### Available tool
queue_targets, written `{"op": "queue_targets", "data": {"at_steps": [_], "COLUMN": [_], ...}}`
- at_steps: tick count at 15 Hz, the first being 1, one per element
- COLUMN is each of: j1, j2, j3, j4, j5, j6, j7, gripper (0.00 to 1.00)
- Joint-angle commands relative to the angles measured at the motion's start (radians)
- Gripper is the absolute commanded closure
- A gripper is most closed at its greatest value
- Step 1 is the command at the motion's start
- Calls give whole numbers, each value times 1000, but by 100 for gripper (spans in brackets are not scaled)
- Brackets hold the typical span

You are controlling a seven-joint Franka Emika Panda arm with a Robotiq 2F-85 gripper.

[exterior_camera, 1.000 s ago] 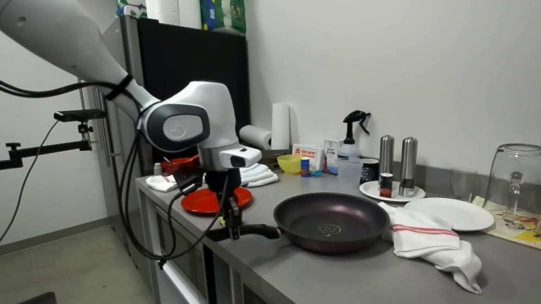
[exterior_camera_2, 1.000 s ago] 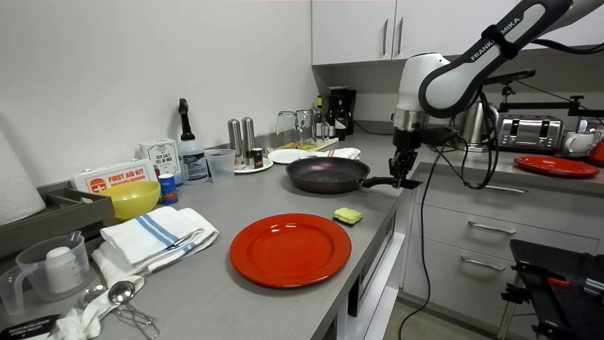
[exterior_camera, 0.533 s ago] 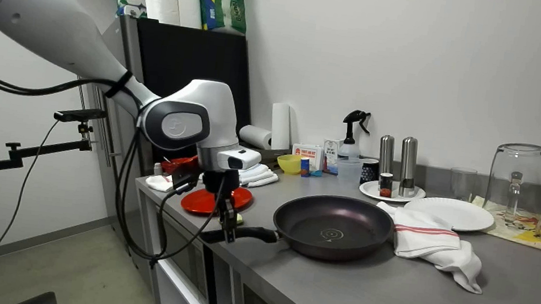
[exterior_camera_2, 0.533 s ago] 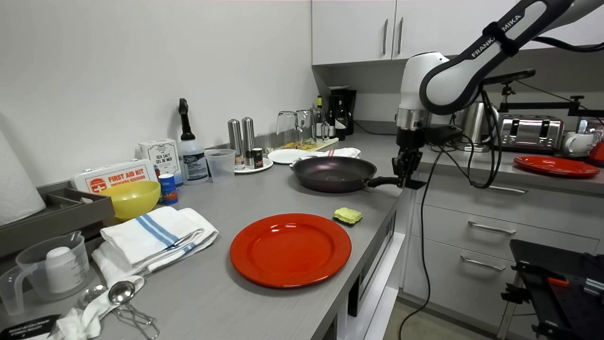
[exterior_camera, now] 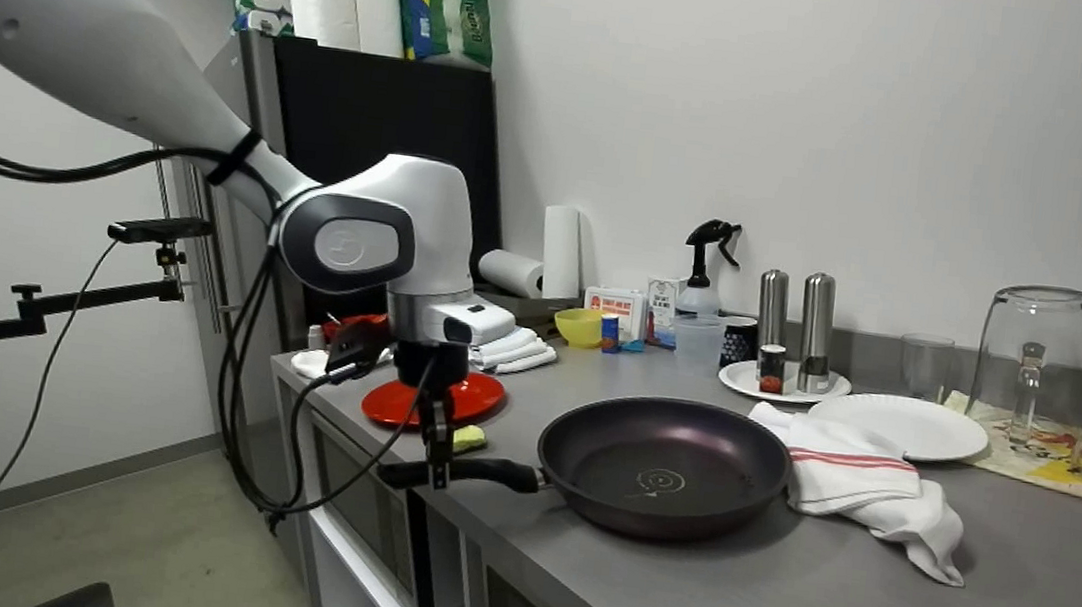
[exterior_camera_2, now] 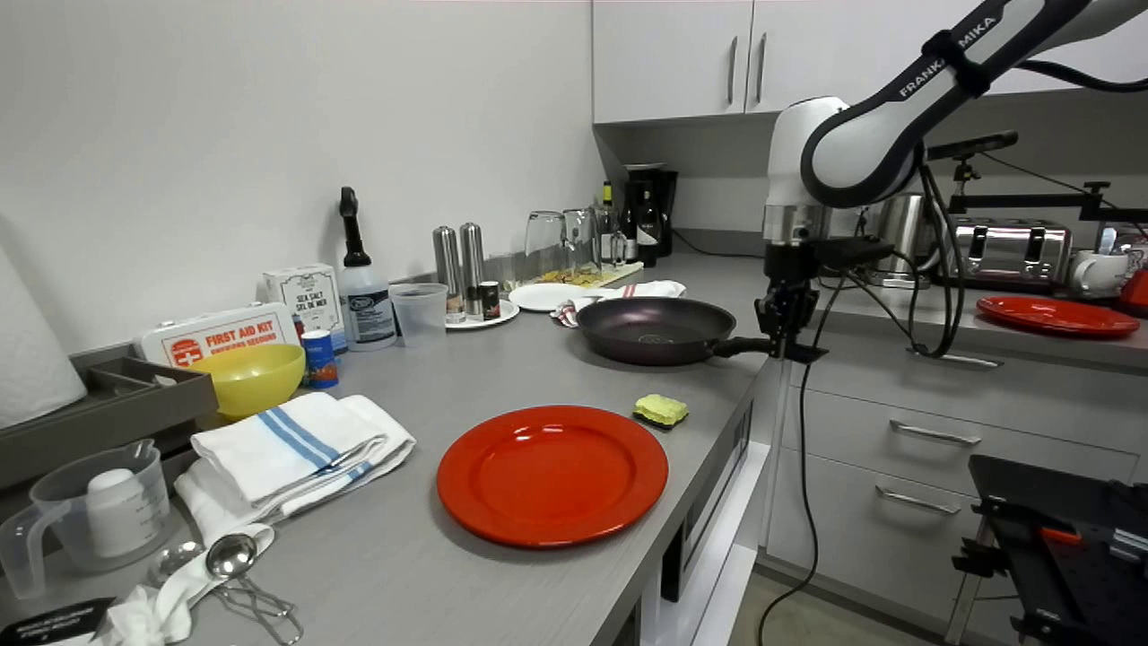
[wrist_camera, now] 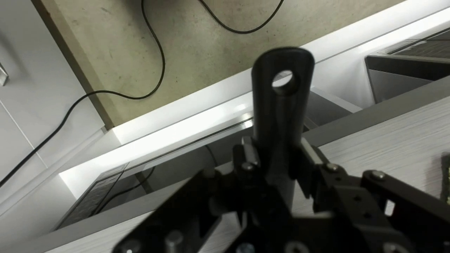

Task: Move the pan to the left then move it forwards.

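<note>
The large dark frying pan [exterior_camera: 663, 477] sits on the grey counter, upright, with its black handle pointing at the front edge; it also shows in an exterior view [exterior_camera_2: 656, 332]. My gripper [exterior_camera: 436, 468] points down at the handle and is closed around it, also visible in an exterior view [exterior_camera_2: 782, 345]. In the wrist view the handle [wrist_camera: 281, 109] stands between the two fingers of the gripper [wrist_camera: 277, 154], and its holed end reaches past the counter edge. The pan's bowl is out of the wrist view.
A white towel with red stripes [exterior_camera: 860, 473] lies right by the pan's rim. A red plate [exterior_camera_2: 553, 475] and a yellow sponge [exterior_camera_2: 661, 409] lie along the counter from the pan. A white plate [exterior_camera: 900, 427] and pepper mills [exterior_camera: 814, 332] stand toward the wall.
The pan and gripper have slid together toward the counter's front edge, rightward in one exterior view and slightly nearer in another. The handle reaches further over the edge. Towel, plates and sponge have not moved.
</note>
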Motion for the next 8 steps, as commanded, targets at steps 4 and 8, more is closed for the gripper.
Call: {"op": "queue_targets", "data": {"at_steps": [4,8], "j1": [-4,-9], "j2": [-79,-99], "j3": [-1,-4], "j4": [-51,-72], "j5": [-1,-16], "j6": [-50,-60], "j7": [-76,-132], "gripper": [93,92]}}
